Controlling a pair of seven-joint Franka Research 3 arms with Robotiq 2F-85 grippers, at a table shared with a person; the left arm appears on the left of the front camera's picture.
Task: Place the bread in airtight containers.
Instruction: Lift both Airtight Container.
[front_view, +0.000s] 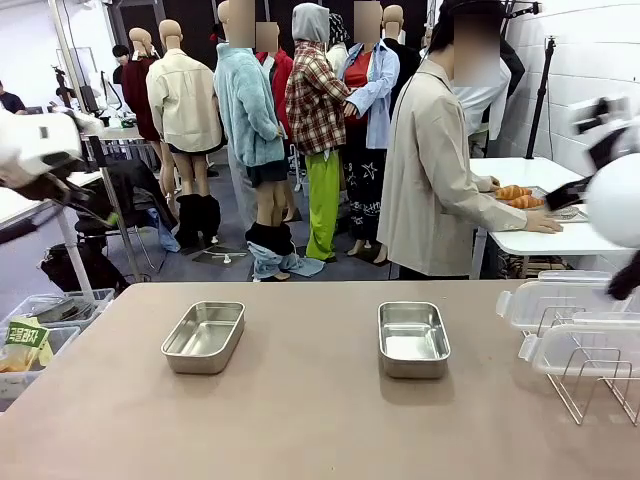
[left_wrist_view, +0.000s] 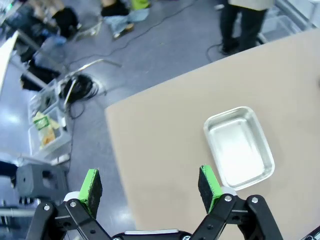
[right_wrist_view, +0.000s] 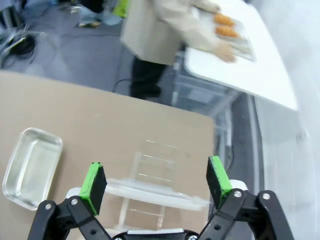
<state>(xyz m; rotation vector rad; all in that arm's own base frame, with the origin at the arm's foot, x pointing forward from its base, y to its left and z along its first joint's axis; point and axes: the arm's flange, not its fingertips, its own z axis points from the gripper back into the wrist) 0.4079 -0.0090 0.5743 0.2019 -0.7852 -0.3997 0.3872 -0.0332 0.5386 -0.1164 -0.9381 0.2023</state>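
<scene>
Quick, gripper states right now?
Left gripper: open, holding nothing; a steel tin lies ahead.
Right gripper: open, holding nothing; a clear lid lies ahead.

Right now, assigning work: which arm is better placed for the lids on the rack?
Right, probably: right gripper hangs open over the lids; left gripper hangs open near the left tin.

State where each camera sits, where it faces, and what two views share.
Front view: fixed on the robot's side, facing across left tin, right tin and lid rack toward the person; left arm, right arm at the edges.
Left wrist view: over the table's corner, looking down at left tin; open left gripper below.
Right wrist view: above the lid rack, looking down; open right gripper below.
Shared: front and right wrist views show the bread.
</scene>
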